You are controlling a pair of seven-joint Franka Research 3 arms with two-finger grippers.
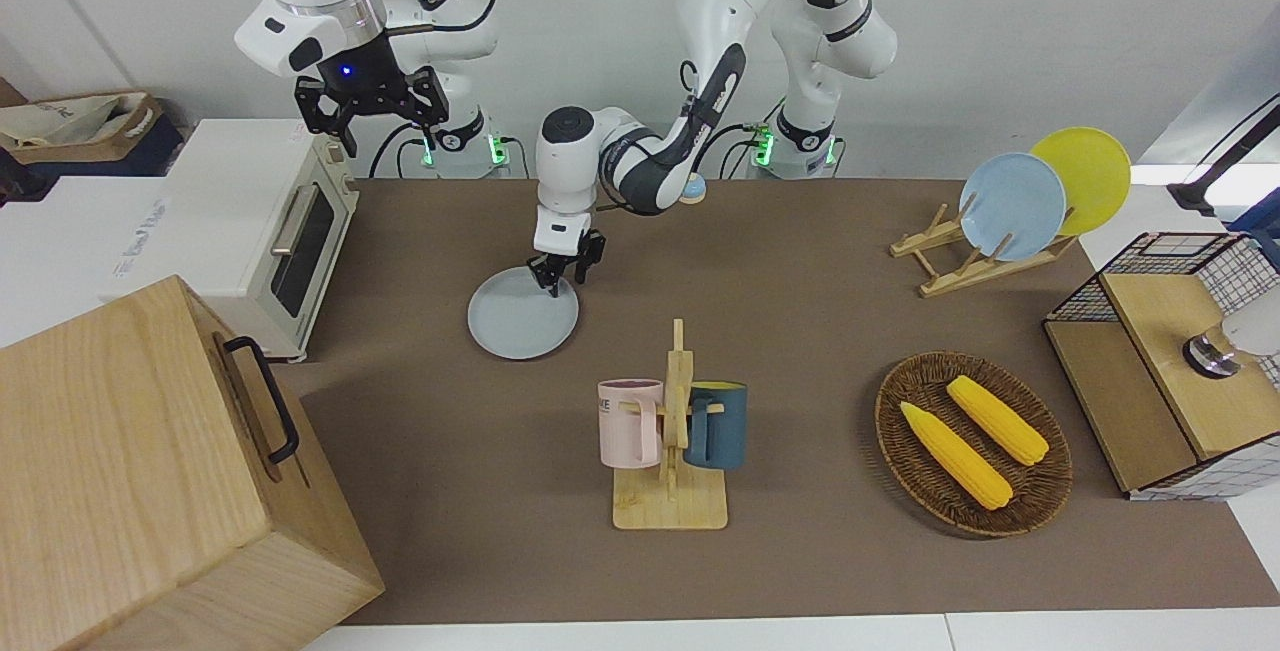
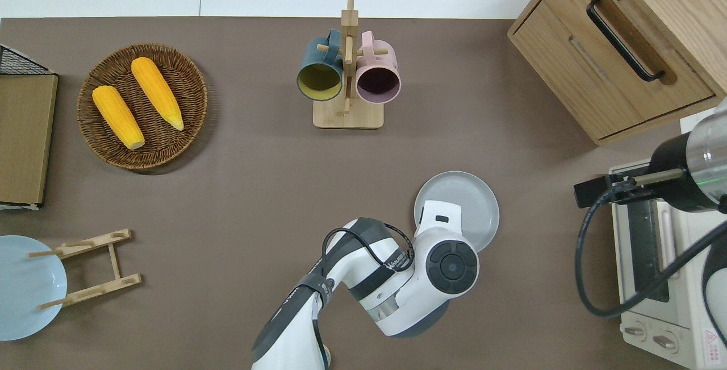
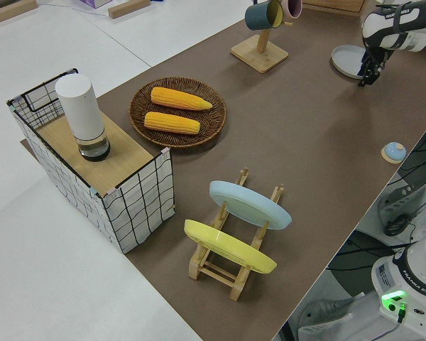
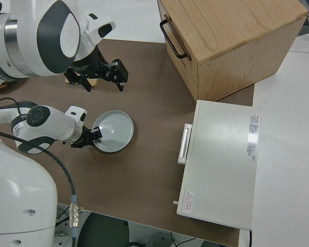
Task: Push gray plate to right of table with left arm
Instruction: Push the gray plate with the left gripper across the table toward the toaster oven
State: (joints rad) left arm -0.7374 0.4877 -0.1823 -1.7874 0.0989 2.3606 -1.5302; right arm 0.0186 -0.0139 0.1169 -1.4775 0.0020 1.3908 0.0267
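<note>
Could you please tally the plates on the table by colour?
Pale gray-blue round plate, flat on the table: 1
Sky-blue round plate, in the wooden rack: 1
Yellow round plate, in the same rack: 1
Total: 3

From overhead, the white left arm's round wrist housing covers its small black gripper (image 1: 566, 269) and the nearer edge of the round pale gray-blue plate (image 2: 468, 199). The brighter sky-blue plate (image 2: 23, 287) on the wooden rack is cut by the picture's edge there. The light wooden drawer cabinet (image 1: 130, 471) runs off the front view's corner.
</note>
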